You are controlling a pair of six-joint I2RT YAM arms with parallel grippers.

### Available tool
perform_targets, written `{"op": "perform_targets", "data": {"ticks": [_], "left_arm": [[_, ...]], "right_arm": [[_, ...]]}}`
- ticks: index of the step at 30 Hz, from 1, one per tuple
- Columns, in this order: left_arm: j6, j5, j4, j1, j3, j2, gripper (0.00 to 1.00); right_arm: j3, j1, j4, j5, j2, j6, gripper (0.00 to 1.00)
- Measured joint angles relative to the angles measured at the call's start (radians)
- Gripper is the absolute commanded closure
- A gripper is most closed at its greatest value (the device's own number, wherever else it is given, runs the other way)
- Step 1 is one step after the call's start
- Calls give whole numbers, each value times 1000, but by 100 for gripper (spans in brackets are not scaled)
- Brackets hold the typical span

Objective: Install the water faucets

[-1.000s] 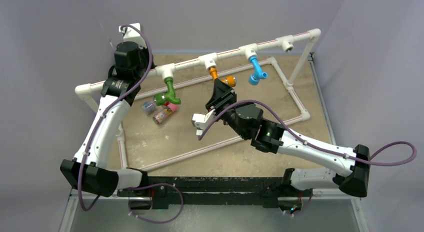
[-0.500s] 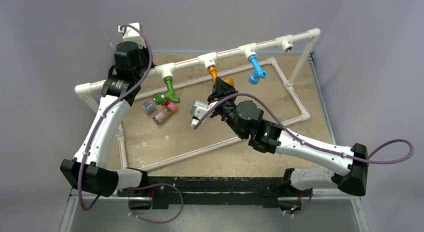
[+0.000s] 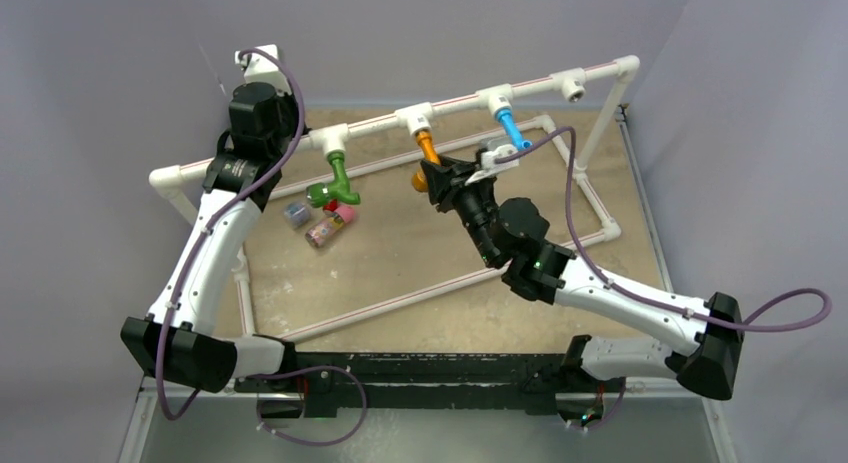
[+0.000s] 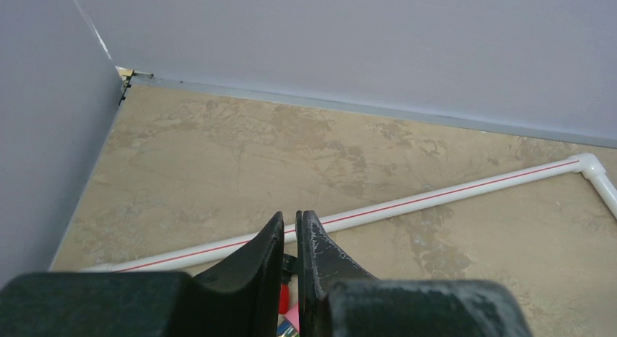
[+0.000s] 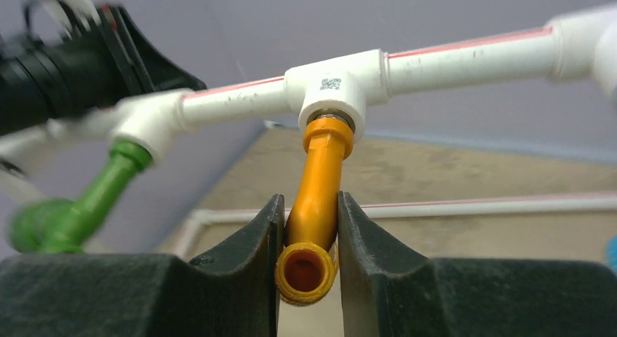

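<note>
Orange faucet (image 5: 320, 169) hangs from its tee (image 5: 333, 78), axis roughly vertical, spout mouth facing near. Right gripper (image 5: 309, 202) clamps it; left gripper (image 4: 289, 228) is closed, empty.

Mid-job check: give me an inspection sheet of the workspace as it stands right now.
Surface: tan table top, with a white pipe frame standing on it.
Job's things: green faucet, orange faucet and blue faucet hang from the frame's sockets; the end socket on the right is empty.
Clutter: small bits under the green faucet.
Grippers: right gripper shut on orange faucet; left gripper shut, empty.
Cables: purple cable loops off each arm.
Surroundings: grey walls.
</note>
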Motion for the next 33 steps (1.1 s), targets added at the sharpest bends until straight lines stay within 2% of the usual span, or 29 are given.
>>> {"op": "perform_targets", "data": {"ticks": [6,15,19,28,33], "left_arm": [[-3,-24,13,0,0,8,89],[-40,-41,2,0,33,37,88],[-63,-48,-14,1,43,42,86],[-98,-52,-16,0,58,24,82],[-96,-76,61,-24,53,-76,79]], "right_arm": [[-67,-129,69,-126,-15,508,100],[-92,-330,134,-376,29,978,100],[-111,-396,171,-472,42,1093,100],[-167,-442,287,-571,56,1249,100],[-167,-452,302,-583,67,1274,71]]}}
